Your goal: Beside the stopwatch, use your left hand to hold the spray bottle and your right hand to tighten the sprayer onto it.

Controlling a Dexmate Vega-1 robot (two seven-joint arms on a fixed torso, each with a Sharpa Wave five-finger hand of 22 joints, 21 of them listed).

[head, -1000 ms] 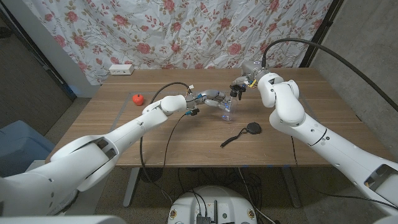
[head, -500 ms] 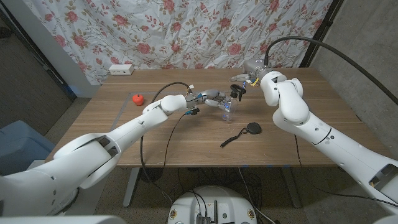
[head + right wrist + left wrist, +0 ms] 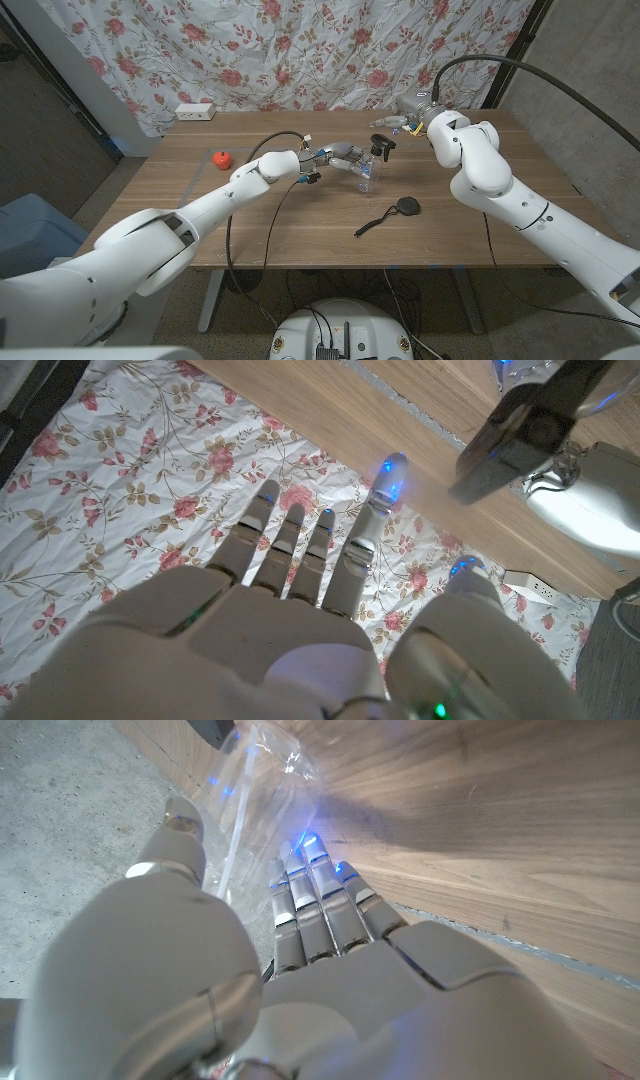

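Wooden table (image 3: 250, 225) carries everything here, and the left arm reaches furthest across it. The left hand (image 3: 340, 155) grips the clear spray bottle (image 3: 366, 178), fingers wrapped round its body, as the left wrist view shows with the clear plastic (image 3: 262, 780) just beyond the fingers. The bottle stands roughly upright, its long axis near vertical, with the black sprayer (image 3: 381, 146) on top. The right hand (image 3: 405, 116) hangs apart from the sprayer, on the far side of it and slightly above; its fingers (image 3: 290, 540) are spread and hold nothing. So the sprayer lies just in front of the right hand's fingertips, towards the left hand, and the right hand has let go of it and is drawing away. The stopwatch (image 3: 406, 208) lies on the table near the bottle, on the robot's side of both hands
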